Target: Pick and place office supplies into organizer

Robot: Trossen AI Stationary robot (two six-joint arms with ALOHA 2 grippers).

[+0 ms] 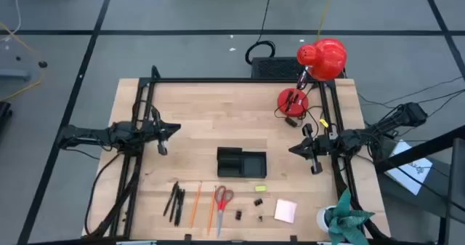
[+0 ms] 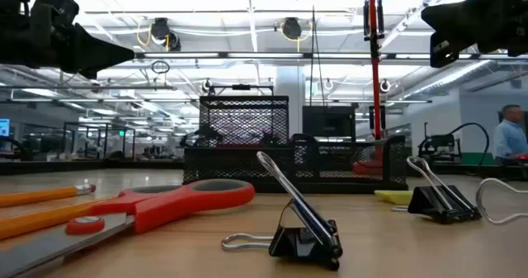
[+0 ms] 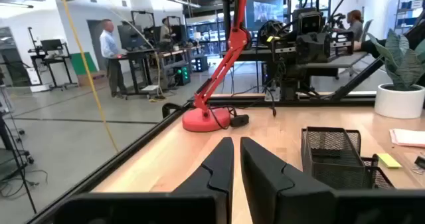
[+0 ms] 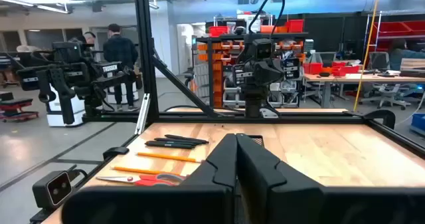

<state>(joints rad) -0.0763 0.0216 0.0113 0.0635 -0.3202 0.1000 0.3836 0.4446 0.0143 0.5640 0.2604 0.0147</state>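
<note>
Left gripper [image 1: 163, 149]: parked over the table's left side, well apart from the supplies; fingers nearly together with a slim gap between them, nothing held.
Right gripper [image 1: 315, 168]: parked over the right side, beside the lamp base; clenched, empty.
Organizer [image 1: 241, 162]: black mesh tray at mid-table, between the two arms; compartments seemingly empty.
Pens [image 1: 175, 201]: black, lying loose at the front left; light, stiff, round, probably prone to roll; best pinched across the middle of the barrel.
Pencils [image 1: 196, 206]: thin, orange, just right of the pens; light, likely to slip; middle pinch across the shaft.
Scissors [image 1: 222, 203]: red handles, blades closed, flat on the wood; probably heaviest item; best taken near the pivot to limit tilting.
Binder clips [image 1: 257, 201]: tiny, black, scattered right of the scissors; wire loops up; stiff, small target.
Yellow-green bit [image 1: 260, 189]: flat, light, just in front of the organizer.
Sticky-note pad [image 1: 285, 210]: pink, at the front right; soft, low; edge grip needed.
Surroundings: red lamp [image 1: 321, 59] and its base at the back right, potted plant [image 1: 345, 219] at the front right corner; neither between supplies and organizer.
</note>
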